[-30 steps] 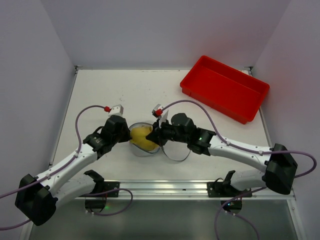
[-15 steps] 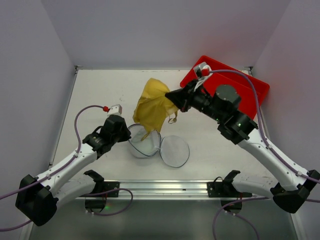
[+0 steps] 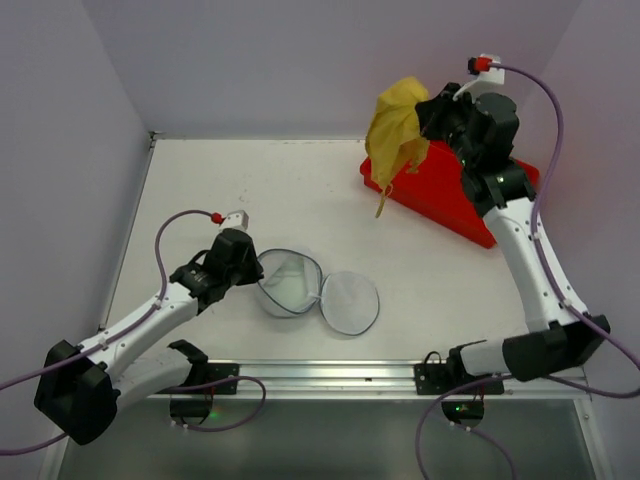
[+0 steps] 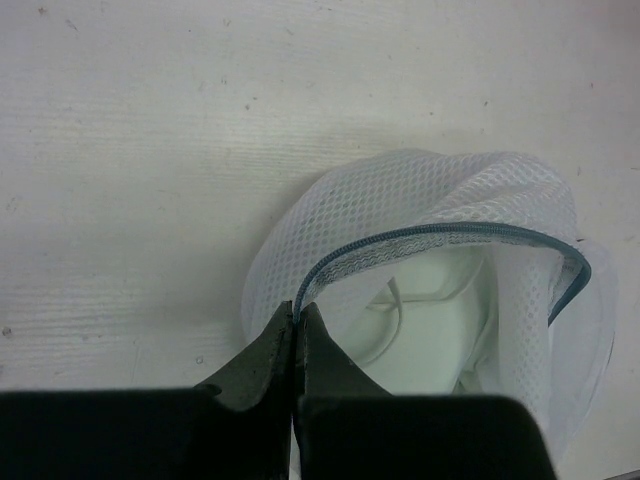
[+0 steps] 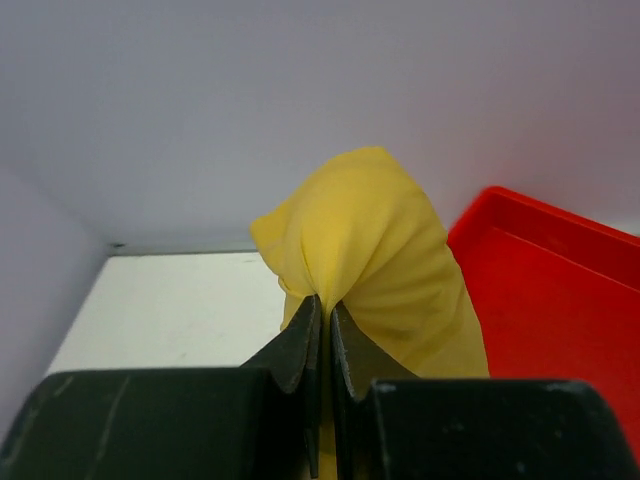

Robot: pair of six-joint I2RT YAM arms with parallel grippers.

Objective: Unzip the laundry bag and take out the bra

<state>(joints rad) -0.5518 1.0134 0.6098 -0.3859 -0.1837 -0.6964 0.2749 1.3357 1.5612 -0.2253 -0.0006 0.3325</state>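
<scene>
Right gripper (image 5: pixel 322 305) is clamped on a thin pinch of the yellow bra (image 3: pixel 395 125), hanging high over the red tray (image 3: pixel 470 200) edge; that fold could slip, dropping it outside. Left gripper (image 4: pixel 298 318) pinches the rim of the open, apparently empty laundry bag (image 3: pixel 290 282) on the table (image 3: pixel 200 180)

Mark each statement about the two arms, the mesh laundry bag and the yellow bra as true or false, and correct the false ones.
1. The laundry bag lies unzipped on the table, its two halves spread apart. True.
2. The bra lies inside the bag. False: it hangs in the air from the right gripper, near the red tray.
3. The left gripper is shut on the bag's zipper rim. True.
4. The right gripper is open. False: it is shut on the bra.
</scene>
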